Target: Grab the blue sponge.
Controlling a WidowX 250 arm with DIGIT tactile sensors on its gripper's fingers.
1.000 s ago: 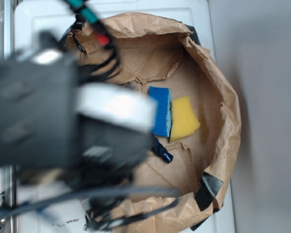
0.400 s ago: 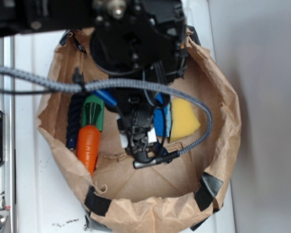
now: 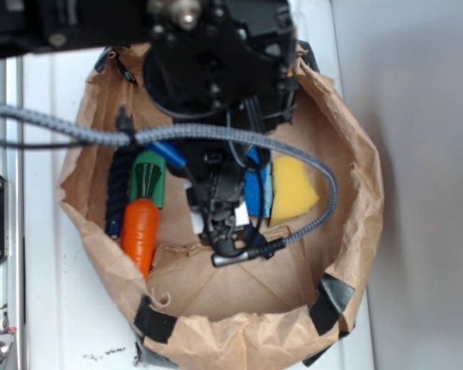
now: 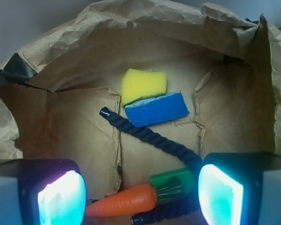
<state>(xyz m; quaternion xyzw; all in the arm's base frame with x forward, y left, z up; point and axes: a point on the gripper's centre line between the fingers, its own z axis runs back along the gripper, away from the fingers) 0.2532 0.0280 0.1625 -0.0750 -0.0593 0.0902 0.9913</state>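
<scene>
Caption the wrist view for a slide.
Open fingers frame blue sponge beside yellow sponge in paper bag.

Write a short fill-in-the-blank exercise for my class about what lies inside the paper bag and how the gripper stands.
1. The blue sponge lies edge to edge with a sponge of ______ colour.
2. The toy carrot has a ______ top.
3. The dark rope runs between the blue sponge and the ______.
4. In the wrist view the gripper has its two fingers wide apart, so it is ______.

Missing words: yellow; green; carrot; open
</scene>
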